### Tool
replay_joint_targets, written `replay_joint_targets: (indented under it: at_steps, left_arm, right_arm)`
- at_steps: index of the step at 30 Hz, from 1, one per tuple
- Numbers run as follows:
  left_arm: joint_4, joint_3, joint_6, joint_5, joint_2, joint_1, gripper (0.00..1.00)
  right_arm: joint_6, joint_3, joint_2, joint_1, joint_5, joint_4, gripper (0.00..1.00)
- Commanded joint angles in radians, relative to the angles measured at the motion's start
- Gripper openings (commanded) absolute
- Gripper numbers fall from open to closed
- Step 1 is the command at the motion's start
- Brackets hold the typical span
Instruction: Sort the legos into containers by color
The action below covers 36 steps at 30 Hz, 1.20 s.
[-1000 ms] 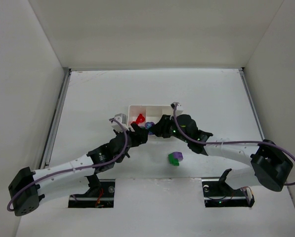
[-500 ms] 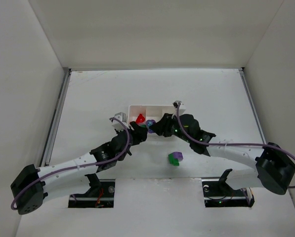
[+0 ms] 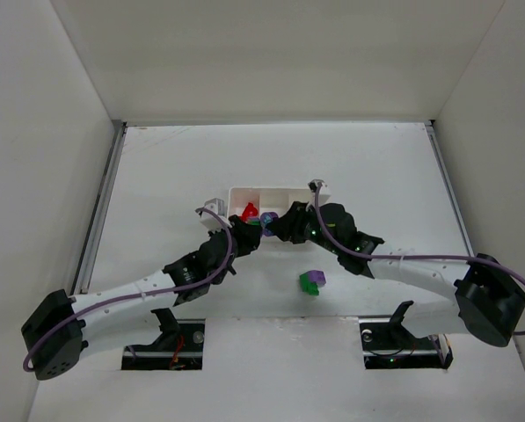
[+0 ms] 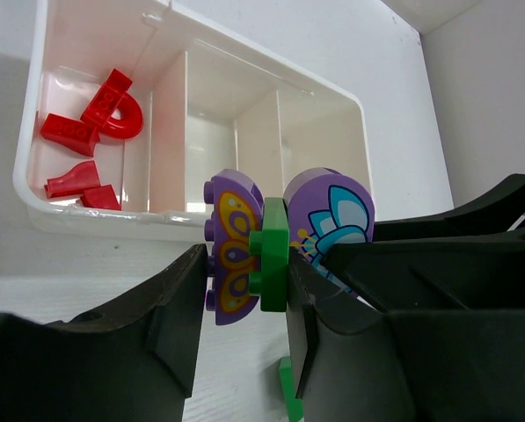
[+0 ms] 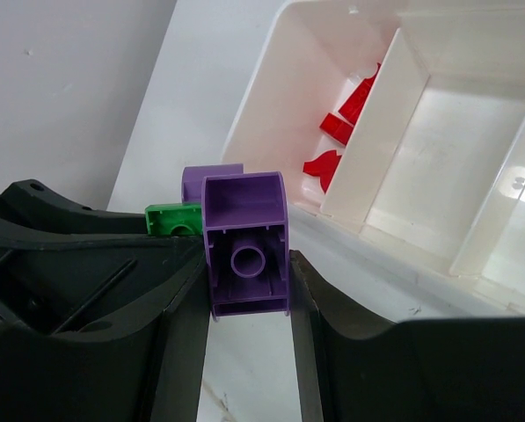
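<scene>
Purple rounded plastic bricks (image 4: 231, 255) sandwiching a green plastic brick (image 4: 272, 255) are being clamped by left claw (image 4: 244, 299) and right claw (image 5: 247, 290), seemingly for pulling apart.

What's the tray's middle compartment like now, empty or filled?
Empty: the middle compartment shows bare white floor; red legos lie only in the left compartment.

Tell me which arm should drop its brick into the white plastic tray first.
Right, probably. The right gripper clamps only a purple arched brick, facing the white plastic tray's bare middle compartment. The left gripper holds a purple winged brick plus a green plate.
</scene>
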Motion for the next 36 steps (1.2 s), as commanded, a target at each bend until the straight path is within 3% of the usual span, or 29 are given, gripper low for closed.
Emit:
replay_joint_targets:
  at_steps: [1, 16, 28, 30, 33, 36]
  left_arm:
    - [0.056, -0.002, -0.002, -0.031, -0.023, 0.005, 0.18]
    - [-0.122, -0.037, 0.033, -0.067, -0.207, 0.022, 0.13]
    - [-0.121, 0.02, 0.029, 0.0, -0.201, -0.012, 0.15]
    - [-0.114, 0.018, 0.026, 0.012, -0.199, -0.01, 0.15]
    - [-0.107, 0.017, 0.022, 0.05, -0.199, -0.003, 0.15]
    - [-0.108, 0.026, 0.021, 0.118, -0.207, 0.007, 0.16]
  right_arm:
    - [0.011, 0.001, -0.019, 0.011, -0.016, 0.059, 0.32]
    - [-0.038, -0.011, -0.175, -0.113, -0.02, -0.021, 0.31]
    - [-0.138, 0.153, 0.09, -0.118, 0.115, -0.036, 0.34]
    - [-0.139, 0.174, 0.118, -0.118, 0.118, -0.036, 0.39]
    - [-0.145, 0.196, 0.15, -0.118, 0.119, -0.039, 0.61]
    - [-0.162, 0.184, 0.126, -0.118, 0.122, -0.039, 0.7]
